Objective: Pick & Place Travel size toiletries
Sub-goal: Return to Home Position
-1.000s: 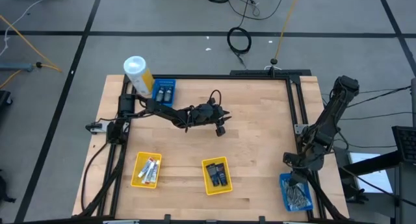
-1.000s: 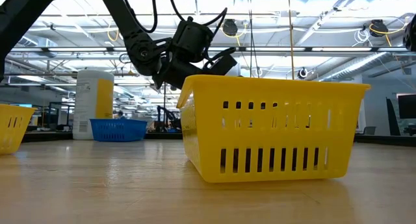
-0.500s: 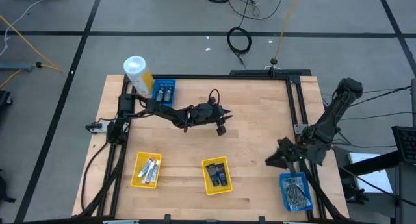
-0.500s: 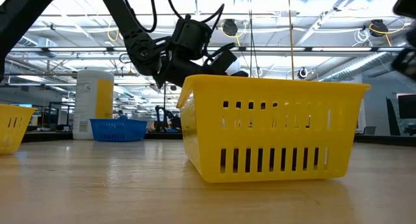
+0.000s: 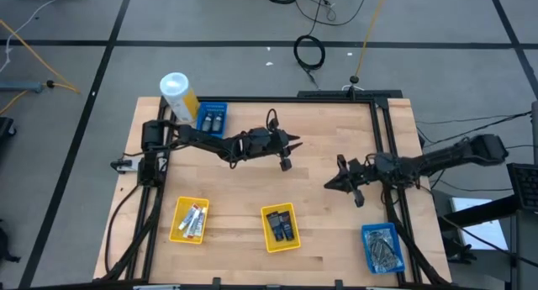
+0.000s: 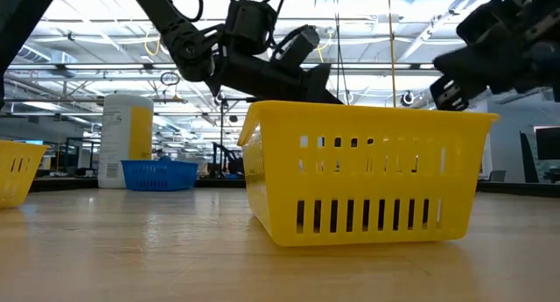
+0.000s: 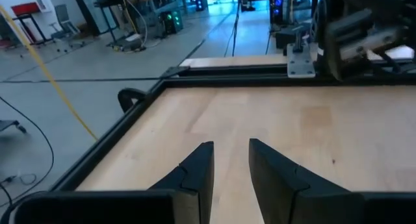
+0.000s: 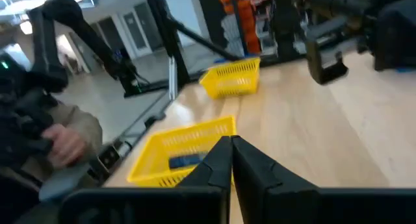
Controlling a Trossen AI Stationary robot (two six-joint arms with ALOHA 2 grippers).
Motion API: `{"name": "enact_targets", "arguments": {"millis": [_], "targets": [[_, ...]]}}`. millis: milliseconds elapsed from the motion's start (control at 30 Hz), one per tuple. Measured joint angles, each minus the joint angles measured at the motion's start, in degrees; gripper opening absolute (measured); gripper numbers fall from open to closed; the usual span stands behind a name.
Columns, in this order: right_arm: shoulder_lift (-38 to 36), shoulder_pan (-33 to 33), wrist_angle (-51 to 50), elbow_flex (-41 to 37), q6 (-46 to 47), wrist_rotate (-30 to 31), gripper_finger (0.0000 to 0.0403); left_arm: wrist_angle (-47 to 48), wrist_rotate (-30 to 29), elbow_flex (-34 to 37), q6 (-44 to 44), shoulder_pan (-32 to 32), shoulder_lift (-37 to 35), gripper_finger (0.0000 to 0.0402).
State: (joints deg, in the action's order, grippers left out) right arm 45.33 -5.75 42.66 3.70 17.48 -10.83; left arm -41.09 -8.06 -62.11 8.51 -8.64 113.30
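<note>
Since a sec ago the right arm has swung off the bottom blue bin (image 5: 367, 234) and now reaches in over the table (image 5: 336, 130) toward the middle. The left arm has barely shifted.

L to R:
- The canister (image 5: 176, 93) is at the far-left corner, w/ the top blue bin (image 5: 225, 118) just beside it and dark bottles (image 5: 212, 118) inside.
- The left claw (image 7: 230, 152) hangs over mid-table, fingers a little apart, nothing btwn them.
- The left yellow bin (image 5: 176, 223) holds white tubes (image 5: 194, 218).
- The middle yellow bin (image 5: 282, 245) holds dark items (image 5: 282, 227).
- The right claw (image 8: 229, 141) is near the left one, fingers together, empty.
- The bottom blue bin, far right, has grey pieces (image 5: 385, 252).

So every one of the toiletries in view sits in a bin, none loose on the wood.

Risks, as I judge them:
- The two claws are close over the centre, so if both fold back at once they cd clip each other.
- A low sweep by the right arm cd catch the middle yellow bin's rim and shove or tip it, spilling what's inside.
- A person (image 8: 62, 143) shows near the table edge in the right wrist view, so a wide swing that way wd be bad.
</note>
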Motion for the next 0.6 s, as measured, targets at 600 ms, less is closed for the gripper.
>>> {"name": "enact_targets", "arguments": {"millis": [600], "targets": [[-19.6, -0.7, -38.9, 1.9, -7.8, 6.3, 0.0, 36.0, -10.4, 0.1, -3.9, 7.9, -17.0, 0.0097]]}}
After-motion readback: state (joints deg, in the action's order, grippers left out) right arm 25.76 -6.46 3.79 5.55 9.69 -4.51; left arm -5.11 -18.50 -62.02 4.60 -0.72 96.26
